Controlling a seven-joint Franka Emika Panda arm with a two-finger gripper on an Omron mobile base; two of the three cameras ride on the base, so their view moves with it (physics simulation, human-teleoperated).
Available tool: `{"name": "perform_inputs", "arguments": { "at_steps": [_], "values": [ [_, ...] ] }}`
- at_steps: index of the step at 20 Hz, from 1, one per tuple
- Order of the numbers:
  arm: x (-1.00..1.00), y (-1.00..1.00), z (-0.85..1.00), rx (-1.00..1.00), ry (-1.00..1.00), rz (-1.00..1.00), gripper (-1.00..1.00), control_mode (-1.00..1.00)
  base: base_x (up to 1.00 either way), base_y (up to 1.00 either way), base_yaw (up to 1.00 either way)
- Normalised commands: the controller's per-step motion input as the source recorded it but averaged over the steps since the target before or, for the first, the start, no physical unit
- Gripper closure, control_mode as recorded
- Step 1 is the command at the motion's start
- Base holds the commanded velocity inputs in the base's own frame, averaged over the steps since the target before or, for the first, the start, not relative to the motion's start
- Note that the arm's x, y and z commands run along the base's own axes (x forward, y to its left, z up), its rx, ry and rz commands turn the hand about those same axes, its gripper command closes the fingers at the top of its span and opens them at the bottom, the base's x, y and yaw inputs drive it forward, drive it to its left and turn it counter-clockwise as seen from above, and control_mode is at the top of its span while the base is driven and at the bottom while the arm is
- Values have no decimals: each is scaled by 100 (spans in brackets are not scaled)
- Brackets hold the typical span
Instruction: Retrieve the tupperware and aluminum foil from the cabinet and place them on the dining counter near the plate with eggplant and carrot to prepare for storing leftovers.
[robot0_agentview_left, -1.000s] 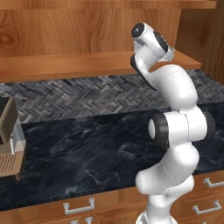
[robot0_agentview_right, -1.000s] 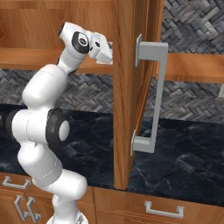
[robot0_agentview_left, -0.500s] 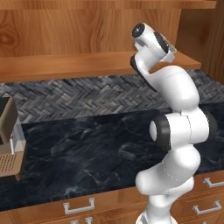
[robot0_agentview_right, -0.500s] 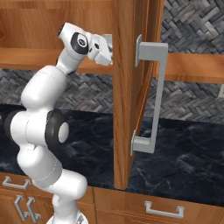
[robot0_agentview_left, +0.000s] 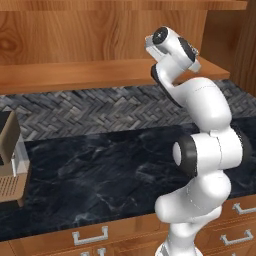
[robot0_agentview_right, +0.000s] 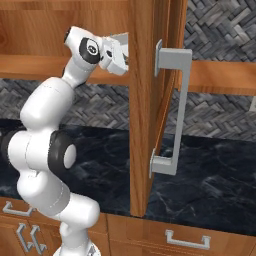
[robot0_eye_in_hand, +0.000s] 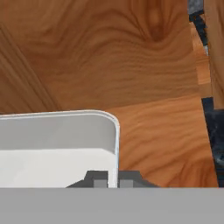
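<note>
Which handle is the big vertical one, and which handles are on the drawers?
The tall grey handle on the open cabinet door is the vertical one. The drawer handles are small, horizontal, and sit below the black counter.

Grey herringbone tile wall (robot0_agentview_left: 100, 107) — black marble-look slab (robot0_agentview_left: 100, 170) below
</note>
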Motion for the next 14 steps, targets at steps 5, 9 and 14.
{"name": "perform_inputs", "arguments": {
  "at_steps": [5, 9, 14],
  "values": [
    [-96, 52, -1, -13, -15, 9, 100, -100, 0, 0, 0],
    [-100, 91, 0, -25, -4, 19, 100, -100, 0, 0, 0],
    [-100, 86, 5, -24, 4, 21, 100, -100, 0, 0, 0]
  ]
}}
